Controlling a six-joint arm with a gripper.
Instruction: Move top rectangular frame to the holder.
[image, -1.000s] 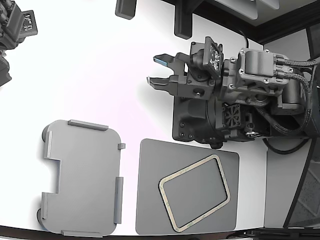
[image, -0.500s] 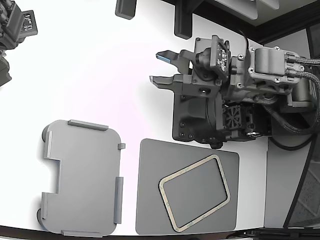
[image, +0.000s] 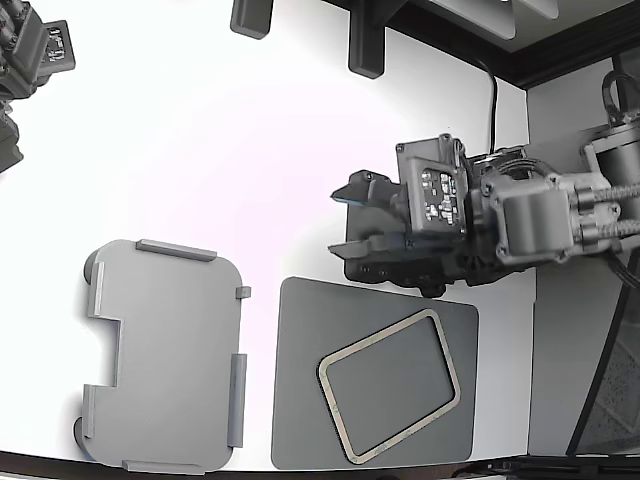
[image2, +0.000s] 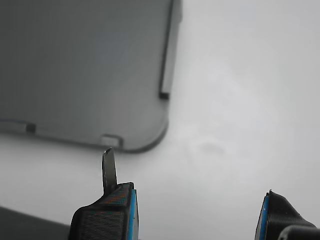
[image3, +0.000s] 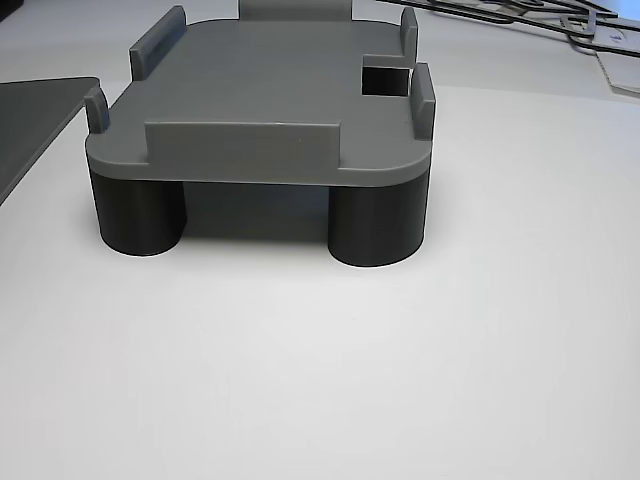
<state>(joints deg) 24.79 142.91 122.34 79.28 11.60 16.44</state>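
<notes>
The beige rectangular frame (image: 378, 337) lies flat and tilted on a dark grey mat (image: 300, 400) at the bottom right of the exterior view. The light grey holder (image: 170, 350) stands to the mat's left, nothing on it. It also shows in the wrist view (image2: 75, 75), and in the other view (image3: 270, 100) on short round legs. My gripper (image: 342, 220) is open and empty, hovering just above the mat's upper edge in the exterior view, fingers pointing toward the holder side. In the wrist view its fingertips (image2: 107, 215) frame bare table; the frame is out of that view.
A second arm (image: 30, 60) sits at the exterior view's top left. Two dark posts (image: 365, 45) stand at the top edge. My arm's dark base (image: 440, 265) is just above the mat. The white table ends at the exterior view's right (image: 530, 300).
My arm has swung down and to the exterior view's right, and the gripper has come closer to the mat's upper edge. The jaws stay open. The frame and holder have not moved.
</notes>
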